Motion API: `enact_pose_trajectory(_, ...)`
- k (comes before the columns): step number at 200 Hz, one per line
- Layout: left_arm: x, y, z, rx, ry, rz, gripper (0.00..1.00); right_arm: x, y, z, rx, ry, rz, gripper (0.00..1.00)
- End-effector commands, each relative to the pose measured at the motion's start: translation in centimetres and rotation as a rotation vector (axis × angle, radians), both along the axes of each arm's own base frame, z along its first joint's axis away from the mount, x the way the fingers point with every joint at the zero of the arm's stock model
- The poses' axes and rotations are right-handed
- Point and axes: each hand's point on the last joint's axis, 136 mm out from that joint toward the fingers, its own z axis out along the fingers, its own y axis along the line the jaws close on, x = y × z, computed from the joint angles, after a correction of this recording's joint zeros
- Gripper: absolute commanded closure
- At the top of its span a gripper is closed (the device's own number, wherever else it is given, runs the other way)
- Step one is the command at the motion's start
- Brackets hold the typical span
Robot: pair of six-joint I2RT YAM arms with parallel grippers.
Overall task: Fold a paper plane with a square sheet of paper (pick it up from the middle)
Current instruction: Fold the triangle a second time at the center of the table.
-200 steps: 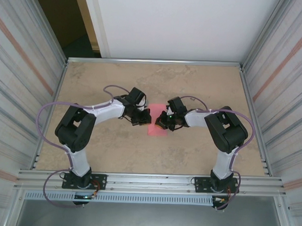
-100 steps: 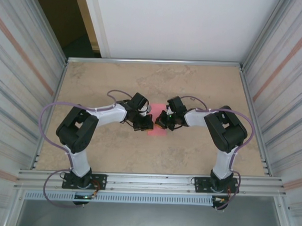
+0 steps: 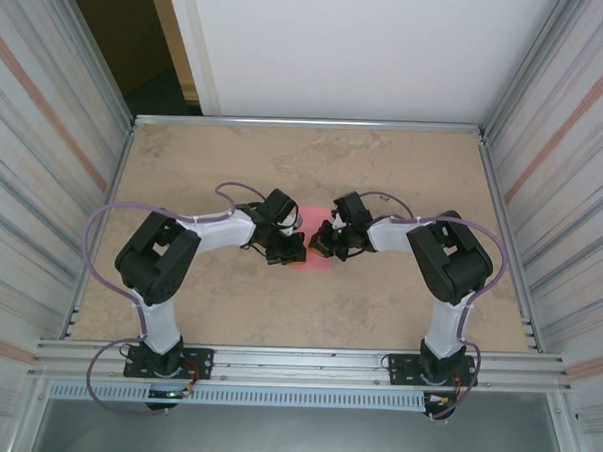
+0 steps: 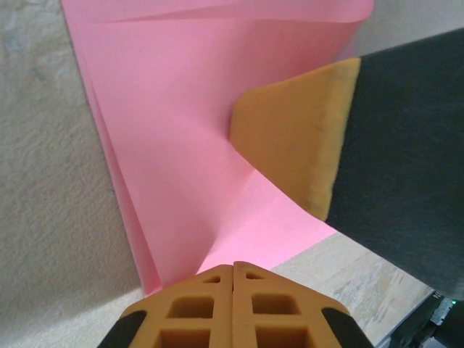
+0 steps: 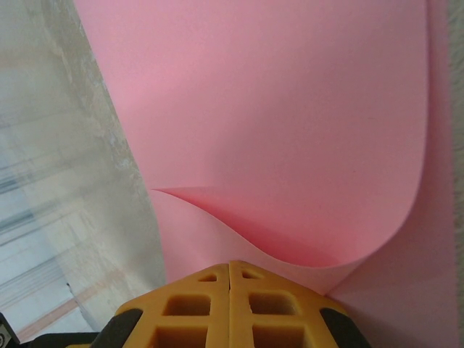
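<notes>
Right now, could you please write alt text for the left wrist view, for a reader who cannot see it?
A pink sheet of paper, folded over into layers, lies on a beige table. The left hand sits shut at the bottom edge, and the orange-padded right hand reaches over the paper from the right.

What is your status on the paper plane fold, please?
Left gripper shut, tip on the pink sheet. Right gripper shut, tip at its curled flap. Sheet partly folded on the table. Nothing in the way.
</notes>
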Motion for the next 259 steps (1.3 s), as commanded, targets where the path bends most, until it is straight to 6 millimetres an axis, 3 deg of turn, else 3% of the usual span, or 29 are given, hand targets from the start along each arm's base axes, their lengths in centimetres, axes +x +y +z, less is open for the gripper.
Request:
enact_pose_trajectory(1,-0.4,0.7,-1.2,0.052,0.009,-0.008,0.98,-3.5,-3.6,-5.6,-0.187,0.190,-0.054,0.99)
enact_pose_trajectory(135,-1.2,2.9,-3.4,0.118,0.047,0.007,0.99,-3.6,-3.8,-5.9,-0.198,0.200,-0.055,0.99)
enact_pose_trajectory(186,-1.7,3.5,-3.2,0.083,0.064,0.008,1.00,-3.8,-4.2,-6.4,-0.220,0.211,-0.057,0.99)
enact_pose_trajectory(236,-3.8,5.4,-3.1,0.069,0.092,0.027,1.00,-3.9,-4.4,-6.6,-0.228,0.214,-0.058,0.99)
enact_pose_trajectory(259,-4.1,5.8,-2.0,0.053,0.074,0.036,1.00,-3.9,-4.2,-6.6,-0.225,0.215,-0.056,0.99)
